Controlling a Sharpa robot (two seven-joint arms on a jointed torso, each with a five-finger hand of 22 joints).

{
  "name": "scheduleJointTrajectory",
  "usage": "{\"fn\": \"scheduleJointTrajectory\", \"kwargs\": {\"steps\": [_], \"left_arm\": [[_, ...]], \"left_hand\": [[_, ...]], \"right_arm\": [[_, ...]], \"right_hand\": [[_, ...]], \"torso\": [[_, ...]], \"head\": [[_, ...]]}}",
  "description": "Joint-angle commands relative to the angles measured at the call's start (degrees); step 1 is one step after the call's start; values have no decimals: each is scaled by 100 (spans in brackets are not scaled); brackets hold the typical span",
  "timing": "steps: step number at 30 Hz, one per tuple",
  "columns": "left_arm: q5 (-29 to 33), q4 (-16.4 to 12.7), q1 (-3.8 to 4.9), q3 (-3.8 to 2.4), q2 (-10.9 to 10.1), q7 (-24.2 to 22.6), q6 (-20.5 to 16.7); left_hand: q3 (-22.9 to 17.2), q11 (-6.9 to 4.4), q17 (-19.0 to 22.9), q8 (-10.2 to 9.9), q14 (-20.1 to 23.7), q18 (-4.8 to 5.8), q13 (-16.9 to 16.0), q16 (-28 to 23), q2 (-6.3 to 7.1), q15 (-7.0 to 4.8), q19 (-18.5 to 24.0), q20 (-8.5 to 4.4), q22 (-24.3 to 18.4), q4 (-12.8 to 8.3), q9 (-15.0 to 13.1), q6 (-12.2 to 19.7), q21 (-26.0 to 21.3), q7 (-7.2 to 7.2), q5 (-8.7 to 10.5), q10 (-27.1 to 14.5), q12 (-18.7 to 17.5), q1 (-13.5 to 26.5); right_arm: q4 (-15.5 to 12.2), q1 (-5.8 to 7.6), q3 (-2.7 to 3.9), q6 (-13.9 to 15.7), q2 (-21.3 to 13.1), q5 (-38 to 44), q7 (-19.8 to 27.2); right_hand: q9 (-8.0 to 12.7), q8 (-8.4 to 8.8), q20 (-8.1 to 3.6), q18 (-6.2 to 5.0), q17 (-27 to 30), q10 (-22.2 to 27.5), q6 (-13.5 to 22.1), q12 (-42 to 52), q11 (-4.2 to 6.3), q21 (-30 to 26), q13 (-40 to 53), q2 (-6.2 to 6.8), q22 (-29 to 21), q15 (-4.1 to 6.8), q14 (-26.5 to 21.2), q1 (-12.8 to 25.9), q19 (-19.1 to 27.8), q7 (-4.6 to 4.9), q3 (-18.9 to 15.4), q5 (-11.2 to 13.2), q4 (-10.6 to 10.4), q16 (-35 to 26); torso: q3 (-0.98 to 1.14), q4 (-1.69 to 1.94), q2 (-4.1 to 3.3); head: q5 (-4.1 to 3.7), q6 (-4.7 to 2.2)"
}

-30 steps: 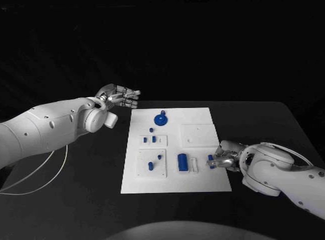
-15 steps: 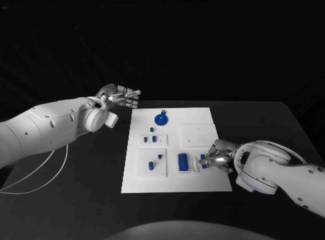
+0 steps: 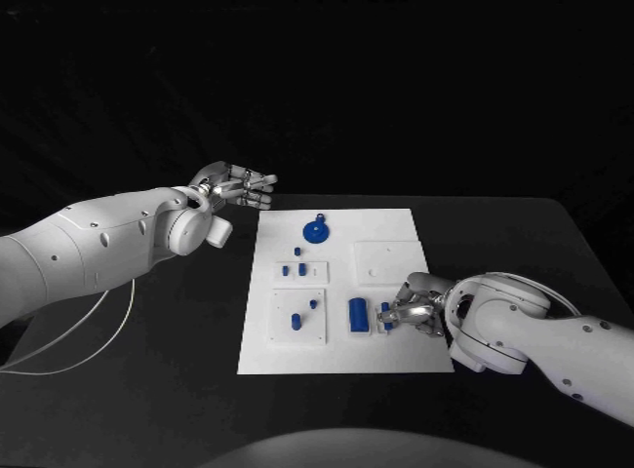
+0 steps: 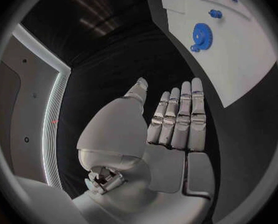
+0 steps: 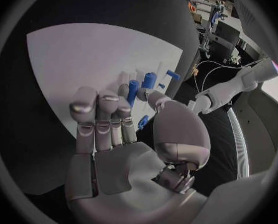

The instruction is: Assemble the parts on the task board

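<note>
The white task board (image 3: pixel 402 351) lies mid-table. On it are a blue gear (image 3: pixel 316 232), a blue cylinder (image 3: pixel 357 314) and several small blue pegs (image 3: pixel 301 269). My right hand (image 3: pixel 416 304) hovers low over the board's right side and pinches a small blue peg (image 3: pixel 387 312) just right of the cylinder. The right wrist view shows that peg (image 5: pixel 133 90) between thumb and fingertips of the right hand (image 5: pixel 123 134). My left hand (image 3: pixel 234 185) hangs off the board's far left corner, holding nothing. In the left wrist view the left hand (image 4: pixel 173 129) has straight fingers, with the gear (image 4: pixel 201 35) and board (image 4: pixel 238 59) beyond.
Raised white square plates (image 3: pixel 386 261) sit on the board. A white cable (image 3: pixel 78 341) runs under my left arm over the black table (image 3: pixel 177 390).
My right hand has moved left across the board with the blue peg, closer to the blue cylinder. The left hand has stayed still.
</note>
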State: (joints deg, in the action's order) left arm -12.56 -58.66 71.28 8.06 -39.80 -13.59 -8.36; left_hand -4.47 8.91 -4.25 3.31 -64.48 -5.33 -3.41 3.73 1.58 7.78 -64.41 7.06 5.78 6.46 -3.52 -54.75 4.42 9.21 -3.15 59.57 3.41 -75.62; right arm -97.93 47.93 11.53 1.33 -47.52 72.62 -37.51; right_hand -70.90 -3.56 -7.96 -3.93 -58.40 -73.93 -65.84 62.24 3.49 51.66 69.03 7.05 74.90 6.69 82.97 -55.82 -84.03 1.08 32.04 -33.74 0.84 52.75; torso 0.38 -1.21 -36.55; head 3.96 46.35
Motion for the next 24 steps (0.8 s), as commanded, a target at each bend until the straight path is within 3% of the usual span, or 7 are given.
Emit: {"fn": "scheduleJointTrajectory", "kwargs": {"steps": [1,7,24], "left_arm": [[-10,-18,4,-4,4,-24,80],[-10,-20,4,-4,0,-10,66],[-10,-24,4,-4,-7,1,68]], "left_hand": [[12,1,1,24,42,-49,-5,-24,44,8,-23,-12,-5,25,-1,-2,11,-4,25,-31,2,17],[17,1,1,24,41,-50,-5,-23,33,7,-23,-12,-7,11,-1,-7,11,-4,24,-29,2,11],[17,1,1,24,41,-50,-5,-23,33,7,-23,-12,-7,11,-1,-7,11,-4,24,-29,2,11]], "right_arm": [[45,-3,-16,-266,50,69,-17],[118,-4,-49,-382,116,72,-22],[183,-5,-102,-519,146,72,-17]], "right_hand": [[-1,-19,-8,-7,9,-6,16,-22,29,-27,-6,-48,524,19,2,-19,-349,-19,928,-24,952,-14],[7,-20,-7,-6,16,-4,12,-24,29,-38,-7,-49,523,19,1,-15,-348,-20,911,-57,958,-29],[12,-19,-6,-6,16,4,17,-35,29,-72,-15,-51,518,17,1,-6,-346,-24,869,-59,958,-39]], "torso": [[5,-4,1],[5,-9,0],[0,-7,3]], "head": [[18,22],[61,30],[78,66]]}}
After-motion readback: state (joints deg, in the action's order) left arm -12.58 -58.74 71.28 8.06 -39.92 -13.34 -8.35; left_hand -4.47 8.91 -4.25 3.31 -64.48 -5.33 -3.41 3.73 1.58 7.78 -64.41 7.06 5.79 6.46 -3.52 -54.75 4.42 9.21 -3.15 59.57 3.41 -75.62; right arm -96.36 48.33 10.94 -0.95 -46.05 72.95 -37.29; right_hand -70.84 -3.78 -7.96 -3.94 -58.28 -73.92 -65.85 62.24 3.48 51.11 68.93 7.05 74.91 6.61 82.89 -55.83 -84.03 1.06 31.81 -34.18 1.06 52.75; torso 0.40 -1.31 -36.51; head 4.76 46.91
